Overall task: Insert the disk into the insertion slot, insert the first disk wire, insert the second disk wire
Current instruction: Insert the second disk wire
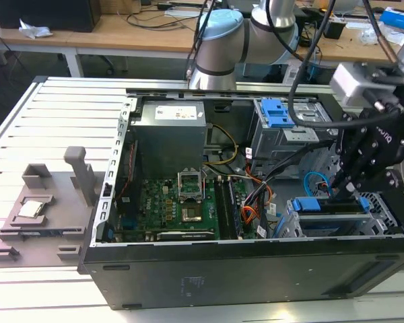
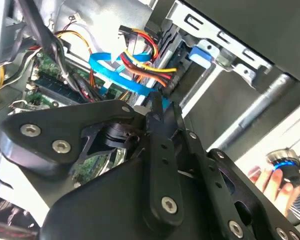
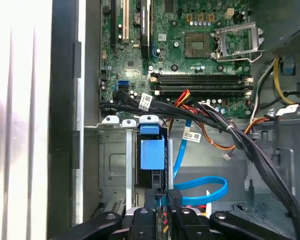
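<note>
The disk sits in the insertion slot (image 1: 380, 219), a low grey cage at the case's front on the exterior view's right; its blue carrier (image 1: 321, 205) shows at the open end. In the first wrist view the carrier's blue tab (image 3: 152, 150) lies between the cage rails (image 3: 112, 165). My gripper (image 1: 345, 190) hangs just behind the carrier. Its fingertips (image 2: 157, 109) are partly open at the end of a flat blue wire (image 2: 117, 75), whose loop (image 3: 202, 192) runs across the case floor. A red, yellow and black wire bundle (image 2: 142, 62) ends right beside it.
A taller grey cage with a blue latch (image 1: 279, 113) stands behind the slot. The motherboard (image 1: 182, 208) and power supply (image 1: 170, 138) take up the case's middle. Thick black cables (image 3: 230, 132) cross above the slot. A person's hand (image 2: 270, 180) holds a device outside the case.
</note>
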Motion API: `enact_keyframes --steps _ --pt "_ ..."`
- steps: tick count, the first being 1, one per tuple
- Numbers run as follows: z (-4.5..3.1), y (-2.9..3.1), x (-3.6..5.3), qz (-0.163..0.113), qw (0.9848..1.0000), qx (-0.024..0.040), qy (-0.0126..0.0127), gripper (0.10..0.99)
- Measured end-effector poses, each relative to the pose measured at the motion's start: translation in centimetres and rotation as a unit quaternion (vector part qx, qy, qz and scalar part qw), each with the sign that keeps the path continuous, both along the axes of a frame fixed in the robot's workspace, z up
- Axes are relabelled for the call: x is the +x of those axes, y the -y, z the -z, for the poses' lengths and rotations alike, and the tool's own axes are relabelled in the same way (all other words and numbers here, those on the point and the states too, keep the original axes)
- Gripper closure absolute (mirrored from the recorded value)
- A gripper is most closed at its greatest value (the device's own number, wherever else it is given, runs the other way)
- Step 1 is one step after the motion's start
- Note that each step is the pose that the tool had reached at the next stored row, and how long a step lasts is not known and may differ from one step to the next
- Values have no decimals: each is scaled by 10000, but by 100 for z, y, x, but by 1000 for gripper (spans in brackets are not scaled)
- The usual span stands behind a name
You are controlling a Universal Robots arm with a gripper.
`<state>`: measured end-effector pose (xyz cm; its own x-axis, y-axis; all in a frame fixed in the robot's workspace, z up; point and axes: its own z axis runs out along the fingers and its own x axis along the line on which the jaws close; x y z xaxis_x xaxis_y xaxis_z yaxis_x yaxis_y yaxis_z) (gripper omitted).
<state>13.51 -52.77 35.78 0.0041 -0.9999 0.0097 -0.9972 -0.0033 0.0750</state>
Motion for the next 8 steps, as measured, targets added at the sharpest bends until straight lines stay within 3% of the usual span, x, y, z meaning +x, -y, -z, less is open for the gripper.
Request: enact_keyframes --steps 2,3,4,6,8 --pt "-99 -16 0 0 10000 -1 0 863" --pt "-162 -25 0 0 10000 0 0 929" --pt "-203 -31 -1 1 10000 0 0 929" --pt "-380 -39 0 0 10000 -1 0 980" --pt "-449 -39 0 0 10000 0 0 980"
